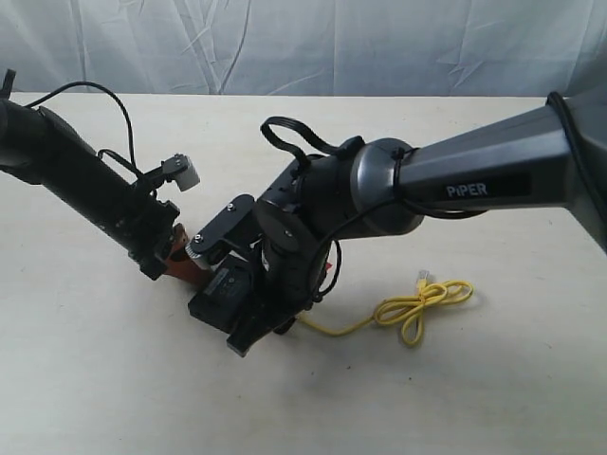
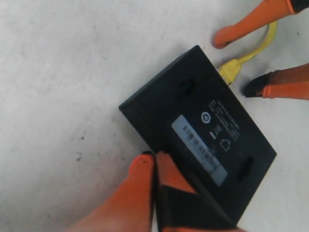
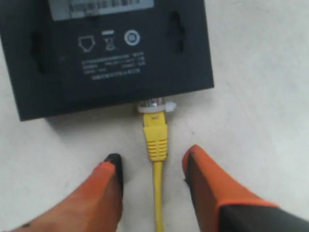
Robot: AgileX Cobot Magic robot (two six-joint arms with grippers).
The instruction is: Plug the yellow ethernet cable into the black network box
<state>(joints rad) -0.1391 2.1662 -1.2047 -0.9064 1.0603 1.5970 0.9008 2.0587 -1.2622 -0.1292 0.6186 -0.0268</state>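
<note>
Yellow ethernet cable (image 3: 157,140) sits plugged into black network box (image 3: 193,58) (label up).

Orange-fingered hand (image 3: 153,156), grey PIPER-marked arm (image 1: 493,166)

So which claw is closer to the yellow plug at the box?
Right. The right gripper straddles the yellow plug, open, without touching it; the left gripper clamps the black network box at its opposite edge.
</note>
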